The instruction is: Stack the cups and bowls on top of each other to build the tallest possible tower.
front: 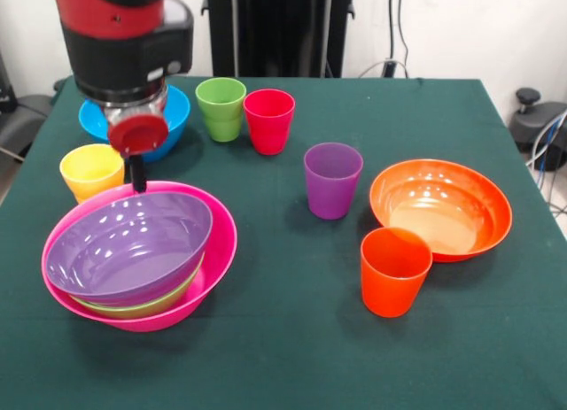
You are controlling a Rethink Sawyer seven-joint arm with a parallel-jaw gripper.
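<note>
The pink bowl [221, 247] stands at the front left as the tower's base. A green bowl [142, 306] is nested in it, only its rim showing, and the purple bowl [124, 243] lies tilted on top. My gripper [137, 174] hangs at the far rim of the purple bowl. The blue bowl [180, 118] sits behind the arm, partly hidden. The orange bowl [440, 206] stands alone at the right. The yellow cup [91, 171], green cup [221, 109], red cup [268, 119], purple cup [332, 180] and orange cup [394, 270] stand upright, apart from the tower.
The dark green tablecloth [292, 339] covers the table. The orange cup almost touches the orange bowl's near rim. The yellow cup stands close to the pink bowl's far left rim. Cables and a black stand lie beyond the table's far edge.
</note>
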